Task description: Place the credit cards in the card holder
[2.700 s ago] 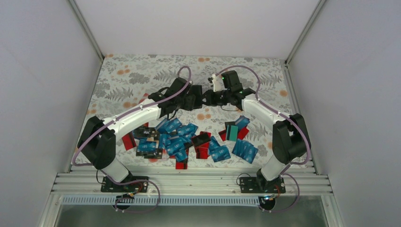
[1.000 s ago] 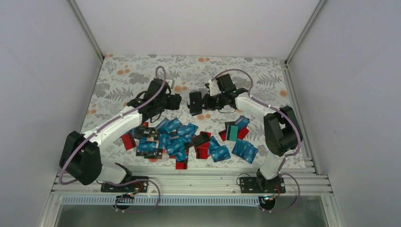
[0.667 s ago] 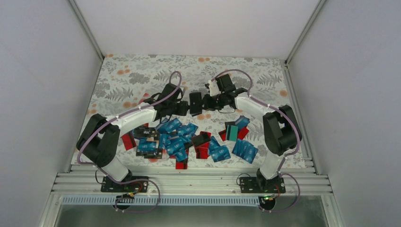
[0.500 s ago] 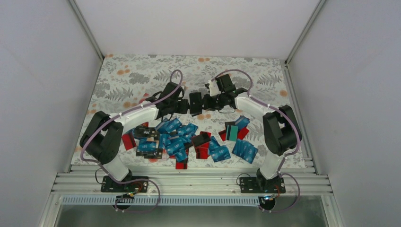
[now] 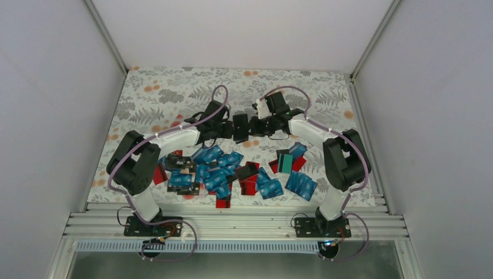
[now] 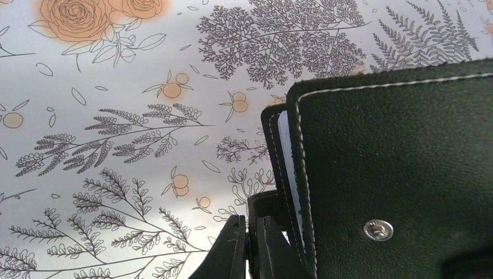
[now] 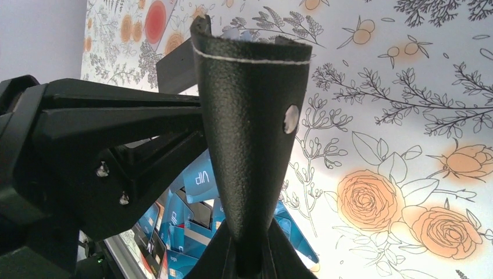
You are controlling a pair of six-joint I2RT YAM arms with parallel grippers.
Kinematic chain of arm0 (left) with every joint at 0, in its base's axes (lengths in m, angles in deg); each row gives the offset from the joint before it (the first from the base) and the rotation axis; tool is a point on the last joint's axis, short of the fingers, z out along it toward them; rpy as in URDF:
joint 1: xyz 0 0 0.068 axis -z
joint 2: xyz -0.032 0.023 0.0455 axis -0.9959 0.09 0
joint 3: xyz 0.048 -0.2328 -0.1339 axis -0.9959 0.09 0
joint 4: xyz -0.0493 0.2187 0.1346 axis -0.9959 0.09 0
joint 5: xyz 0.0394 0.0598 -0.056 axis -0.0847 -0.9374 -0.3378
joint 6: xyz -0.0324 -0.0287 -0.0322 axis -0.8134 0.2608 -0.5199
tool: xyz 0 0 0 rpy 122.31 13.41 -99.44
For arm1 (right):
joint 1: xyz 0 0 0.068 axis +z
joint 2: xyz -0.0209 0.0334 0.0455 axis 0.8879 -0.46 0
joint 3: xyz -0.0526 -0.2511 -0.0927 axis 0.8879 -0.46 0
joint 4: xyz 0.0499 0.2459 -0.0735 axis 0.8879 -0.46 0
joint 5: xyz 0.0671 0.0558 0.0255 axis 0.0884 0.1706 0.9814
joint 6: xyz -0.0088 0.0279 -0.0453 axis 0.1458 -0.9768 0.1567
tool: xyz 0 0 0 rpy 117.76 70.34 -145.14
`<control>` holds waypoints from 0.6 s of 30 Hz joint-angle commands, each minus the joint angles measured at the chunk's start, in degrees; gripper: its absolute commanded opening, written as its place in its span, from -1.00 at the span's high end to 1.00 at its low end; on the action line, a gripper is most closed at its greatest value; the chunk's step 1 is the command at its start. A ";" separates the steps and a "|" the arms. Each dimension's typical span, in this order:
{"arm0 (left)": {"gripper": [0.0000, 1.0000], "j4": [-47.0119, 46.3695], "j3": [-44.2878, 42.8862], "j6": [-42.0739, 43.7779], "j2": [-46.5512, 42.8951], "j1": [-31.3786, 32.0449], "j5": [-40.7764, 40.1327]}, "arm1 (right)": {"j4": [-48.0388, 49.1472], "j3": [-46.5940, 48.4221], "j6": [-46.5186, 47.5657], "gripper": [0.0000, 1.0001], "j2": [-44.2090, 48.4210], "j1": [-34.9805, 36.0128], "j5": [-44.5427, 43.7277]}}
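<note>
The black card holder (image 5: pixel 239 127) hangs in the air above the back middle of the table, between both grippers. My right gripper (image 5: pixel 250 126) is shut on its lower edge, and in the right wrist view the card holder (image 7: pixel 250 110) stands upright out of this gripper (image 7: pixel 251 256). My left gripper (image 5: pixel 228 129) is shut on a small black flap (image 6: pixel 268 204) at the holder's side, and in the left wrist view this gripper (image 6: pixel 251 247) sits beside the stitched leather face (image 6: pixel 395 157). The credit cards (image 5: pixel 218 170), mostly blue with some red and black, lie heaped on the near half of the cloth.
A smaller group of cards (image 5: pixel 293 172) with a teal one lies at the right, near the right arm's elbow. White walls close in the floral cloth (image 5: pixel 163 96) on three sides. An aluminium rail (image 5: pixel 232 224) runs along the near edge.
The left arm swung in from the left to the card holder and its jaws closed on the holder's flap. The right gripper has held the holder still.
</note>
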 commanded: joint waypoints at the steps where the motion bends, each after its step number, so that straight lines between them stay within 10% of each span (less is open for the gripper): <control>1: 0.95 -1.13 -1.20 -0.15 -0.18 0.32 -0.33 | 1.56 -1.45 0.19 0.89 -0.14 0.15 0.35; 7: 0.95 -0.51 -0.81 0.49 -1.48 0.31 1.31 | 0.69 -5.64 3.01 -0.26 -2.27 -1.82 -2.80; 18: 0.95 0.90 -2.24 1.25 -3.84 0.75 5.45 | -2.20 -6.26 3.80 -0.56 2.17 -2.51 -7.79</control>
